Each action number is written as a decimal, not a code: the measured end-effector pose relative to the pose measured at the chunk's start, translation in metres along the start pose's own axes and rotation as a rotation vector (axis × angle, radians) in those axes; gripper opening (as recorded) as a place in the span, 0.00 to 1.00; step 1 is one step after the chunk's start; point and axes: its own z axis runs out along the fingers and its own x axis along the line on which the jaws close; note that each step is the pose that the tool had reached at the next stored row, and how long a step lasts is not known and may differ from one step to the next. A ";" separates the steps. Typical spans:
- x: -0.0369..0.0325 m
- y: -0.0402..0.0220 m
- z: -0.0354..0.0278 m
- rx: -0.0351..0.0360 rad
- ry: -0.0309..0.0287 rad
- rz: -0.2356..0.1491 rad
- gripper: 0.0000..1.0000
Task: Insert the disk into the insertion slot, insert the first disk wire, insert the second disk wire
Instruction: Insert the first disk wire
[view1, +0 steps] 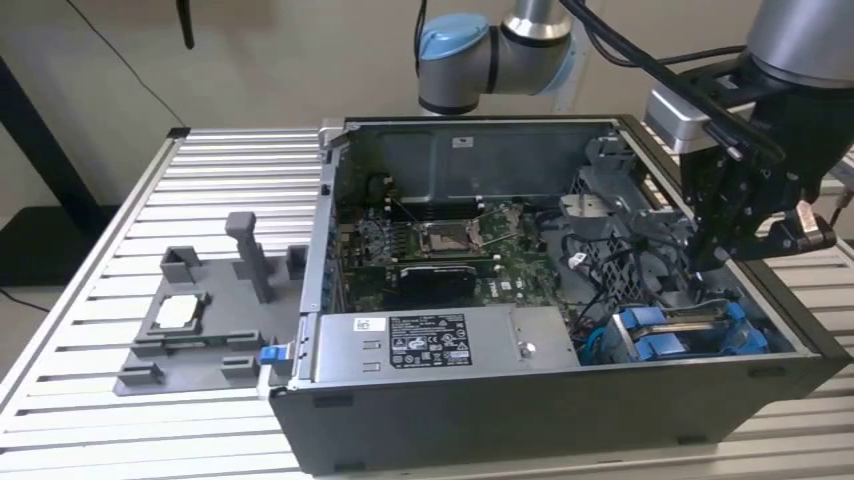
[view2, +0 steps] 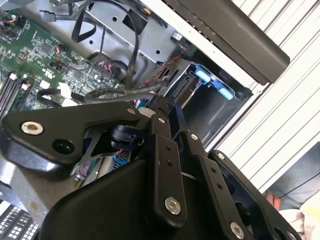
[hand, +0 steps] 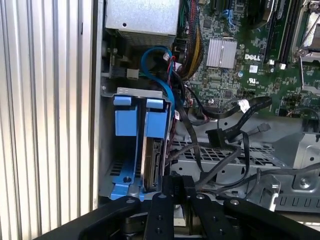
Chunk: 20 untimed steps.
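The insertion slot (hand: 125, 122) is a dark metal bay with bright blue tabs in the case corner, also seen in the exterior view (view1: 641, 345). The disk (hand: 151, 165) sits edge-on inside it between the blue rails. My gripper (hand: 178, 181) hovers just above the bay's inner end with its fingers nearly closed, most likely on something thin. In the exterior view the gripper (view1: 707, 262) hangs inside the case above the bay. A loose black wire with a connector (hand: 216, 136) lies beside the bay, and a second black wire with a white tag (hand: 243, 105) lies farther toward the motherboard.
A silver box with a white label (view1: 427, 345) fills the case's front. The green motherboard (view1: 441, 240) lies in the middle. A blue cable (hand: 165, 75) loops near the bay. A grey fixture (view1: 200, 330) stands on the slatted table (view1: 80, 380) at the exterior view's left.
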 end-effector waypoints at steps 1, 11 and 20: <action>0.0001 -0.0002 0.0003 -0.0017 -0.0001 0.000 0.19; 0.0009 -0.0020 0.0032 -0.0226 -0.0015 0.001 0.19; 0.0021 -0.0038 0.0081 -0.0346 -0.0025 0.002 0.19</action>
